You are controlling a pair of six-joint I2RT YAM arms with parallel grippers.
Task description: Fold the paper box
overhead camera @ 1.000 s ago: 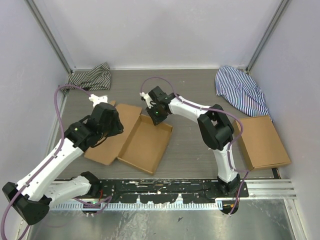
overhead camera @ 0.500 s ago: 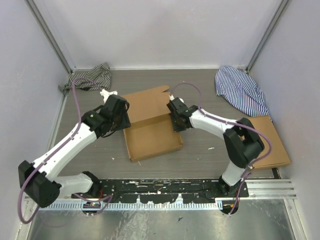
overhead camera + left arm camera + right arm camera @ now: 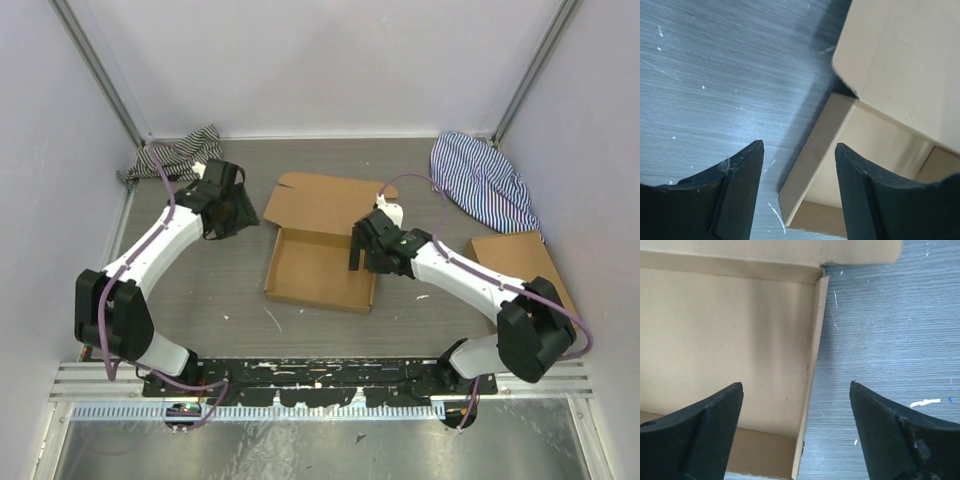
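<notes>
The paper box (image 3: 318, 268) is flanked by the left gripper (image 3: 797, 150) and right gripper (image 3: 796, 387); both sets of jaws are held spread and empty, touching neither of its 2 side walls.

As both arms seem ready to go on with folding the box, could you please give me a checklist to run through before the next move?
1. Is the left gripper free: ok, open and holding nothing, by the far left corner of the paper box.
2. Is the right gripper free: ok, open, above the box's right wall.
3. Walls upright: ok on the sides that show.
4. Lid closed: not ok, the lid flap lies open on the table behind the tray.
5. Wall tabs locked: cannot tell.
6. Surroundings apart from the box: ok for the dark striped cloth, the blue striped cloth and the flat cardboard sheet.
</notes>
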